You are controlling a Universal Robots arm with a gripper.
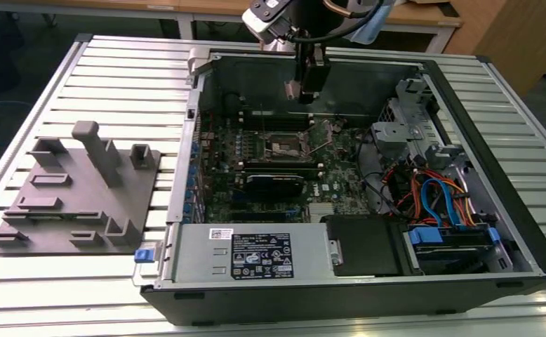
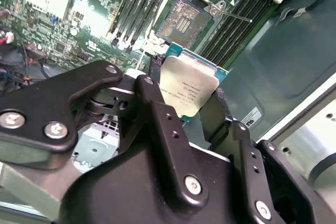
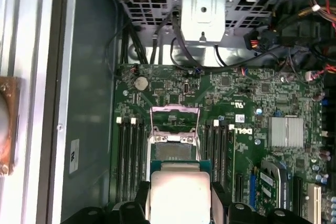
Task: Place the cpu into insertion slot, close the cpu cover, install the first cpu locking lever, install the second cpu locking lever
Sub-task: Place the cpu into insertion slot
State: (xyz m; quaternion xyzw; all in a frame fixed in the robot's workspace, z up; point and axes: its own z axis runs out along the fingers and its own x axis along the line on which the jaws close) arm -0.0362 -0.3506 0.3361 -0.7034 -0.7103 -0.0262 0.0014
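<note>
Pincer and chip in approach to the socket. The gripper was shown clamped on the cpu. The chip was held by two opposite edges between the black fingers, and its pale metal face was turned toward both wrist cameras. In the first wrist view the same grip was seen from behind the cpu. The chip's free edge was pointed at the insertion slot.

The slot was shown uncovered on the green motherboard, between two banks of long narrow memory slots. The cpu cover was seen swung up and open on the far side of the slot, so that the contact field was exposed. A thin metal lever was seen beside the insertion slot, angled away from it.

In the exterior view the gripper was hung over the open computer case, above the board and clear of it. The insertion slot lay nearer that camera than the fingertips. The chip was therefore judged to be near the slot but apart from it, not yet seated. The slot lay ahead of the fingers, along the line in which they pointed. A grey fixture tray was noted on the slatted table, at the exterior view's left.
</note>
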